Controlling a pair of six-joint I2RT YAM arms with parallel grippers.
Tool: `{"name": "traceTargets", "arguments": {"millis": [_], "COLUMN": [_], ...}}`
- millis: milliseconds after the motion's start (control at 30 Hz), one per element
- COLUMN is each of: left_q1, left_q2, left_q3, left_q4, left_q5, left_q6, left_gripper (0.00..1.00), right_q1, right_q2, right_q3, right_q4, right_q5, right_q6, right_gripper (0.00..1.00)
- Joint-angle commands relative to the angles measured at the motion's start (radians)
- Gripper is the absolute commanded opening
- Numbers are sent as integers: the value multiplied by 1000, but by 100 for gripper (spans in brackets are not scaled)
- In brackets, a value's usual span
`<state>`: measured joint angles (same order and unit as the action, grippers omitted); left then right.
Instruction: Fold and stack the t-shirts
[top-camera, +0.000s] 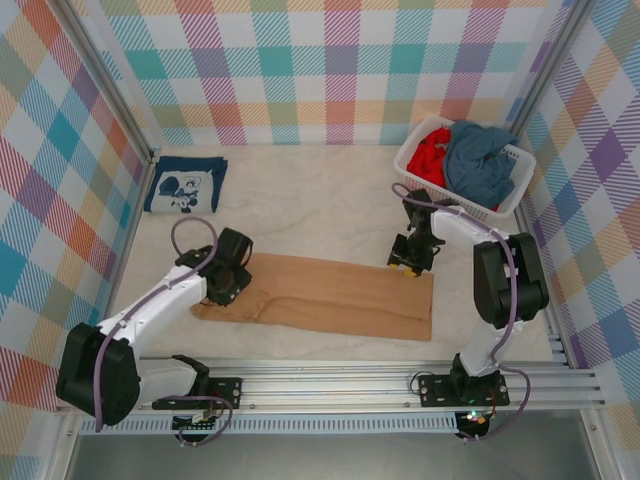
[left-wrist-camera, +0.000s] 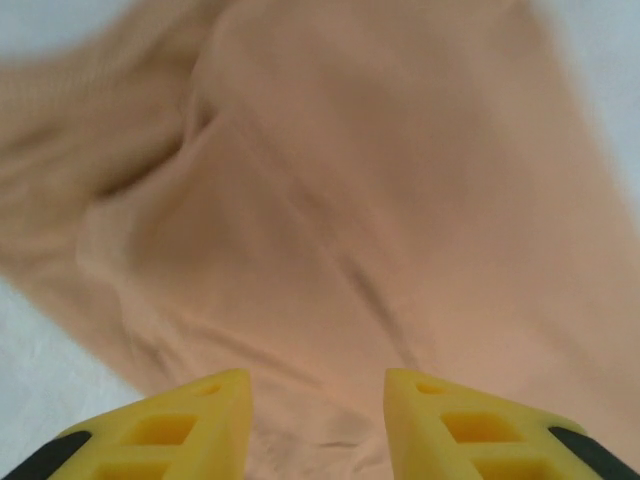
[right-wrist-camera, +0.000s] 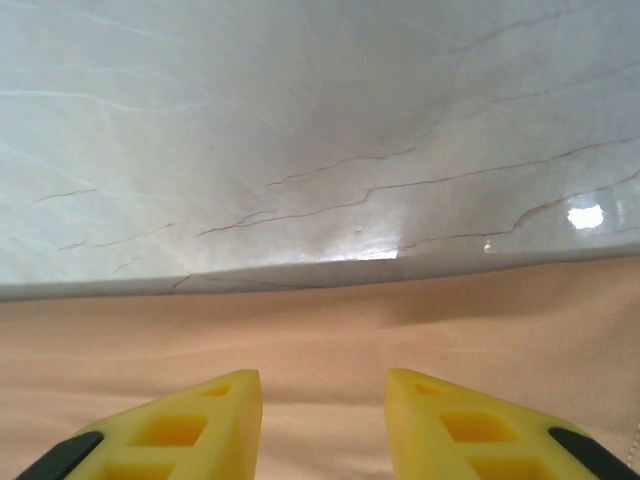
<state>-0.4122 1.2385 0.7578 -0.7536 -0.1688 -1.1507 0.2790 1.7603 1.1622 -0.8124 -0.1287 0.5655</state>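
A pair of tan trousers lies flat in a long strip across the near middle of the table. My left gripper (top-camera: 226, 284) hovers over its left end, open; in the left wrist view the yellow fingers (left-wrist-camera: 205, 410) stand apart above the wrinkled tan cloth (left-wrist-camera: 350, 200) with nothing between them. At the strip's far right corner my right gripper (top-camera: 405, 262) is open as well; in the right wrist view its gripper (right-wrist-camera: 323, 385) sits just over the tan edge (right-wrist-camera: 320, 320). A folded navy t-shirt (top-camera: 185, 185) with a white graphic rests at the back left.
A white slatted basket (top-camera: 515, 180) at the back right holds a red tee (top-camera: 430, 153) and a grey-blue tee (top-camera: 480, 160). Pale marble table (top-camera: 320, 200) lies bare between navy shirt and basket. Checked walls enclose three sides; a metal rail (top-camera: 350, 385) runs along the near edge.
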Motion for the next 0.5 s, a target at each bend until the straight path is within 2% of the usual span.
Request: {"name": "traceTargets", "arguments": {"millis": [0,133,267,467], "left_q1": [3,70,94,149], "left_q2": [56,179,311,553], "left_q3": [-18,-32,15,218], "left_q4": [18,146,209,250], "left_q5": [39,71,54,68], "left_q6": [-146,-89,-19,112], "left_gripper": [39,38,35,37], "right_q1": [2,-7,-22,-32], "right_q2": [13,72,109,85], "right_q3": [-9,-15,-42,-93], "right_q4": [12,16,22,11], "right_q5": [-28,-49,-41,-21], "right_q6": [-69,-54,10,89], "right_gripper": [36,33,32,33]}}
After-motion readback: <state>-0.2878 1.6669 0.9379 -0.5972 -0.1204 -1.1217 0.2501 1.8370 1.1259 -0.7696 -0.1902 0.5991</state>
